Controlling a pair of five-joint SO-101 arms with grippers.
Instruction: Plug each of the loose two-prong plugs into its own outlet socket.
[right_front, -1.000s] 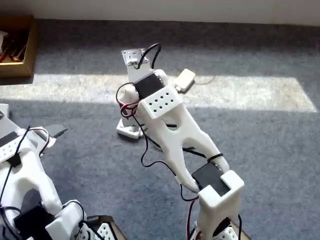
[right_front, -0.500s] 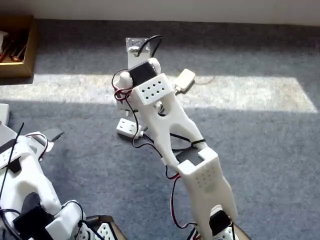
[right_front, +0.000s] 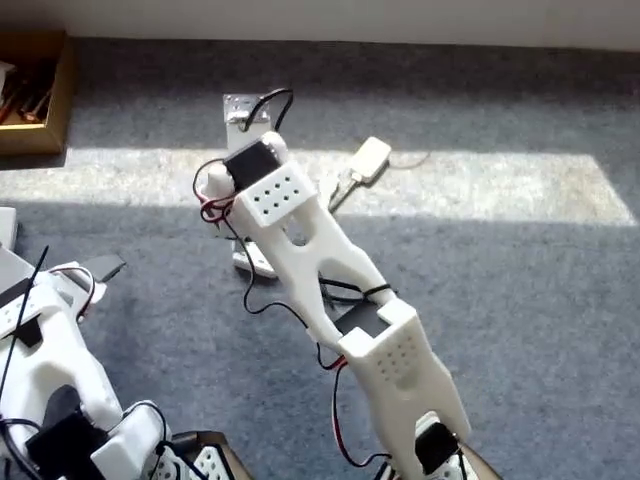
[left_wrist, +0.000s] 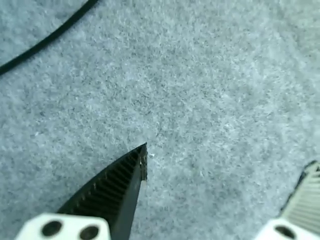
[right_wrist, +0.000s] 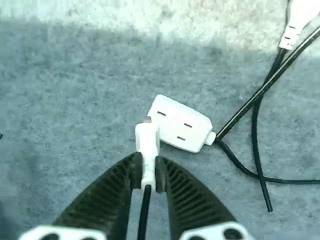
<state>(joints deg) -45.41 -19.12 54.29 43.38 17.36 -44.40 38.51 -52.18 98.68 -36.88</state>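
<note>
My right gripper (right_wrist: 146, 160) is shut on a white two-prong plug (right_wrist: 146, 142), whose prongs point at the white outlet block (right_wrist: 180, 130) and hover just short of its near end. The block lies on grey carpet with paired slots facing up and a black cord (right_wrist: 260, 95) leaving one end. In the high view the right arm's wrist (right_front: 262, 185) hangs over the block (right_front: 252, 262), hiding the fingers. A second white plug (right_wrist: 295, 22) lies farther off, seen also as (right_front: 370, 158). My left gripper (left_wrist: 227, 157) is open above bare carpet, at the lower left (right_front: 100, 268).
A wooden box (right_front: 35, 95) stands at the far left edge. A band of sunlight (right_front: 500, 185) crosses the carpet. A black cord (left_wrist: 45, 37) runs near the left gripper. Open carpet lies to the right of the arms.
The right arm has swung left and stretched out, carrying the plug over the outlet block. The left arm shifted slightly at first and then stayed put.
</note>
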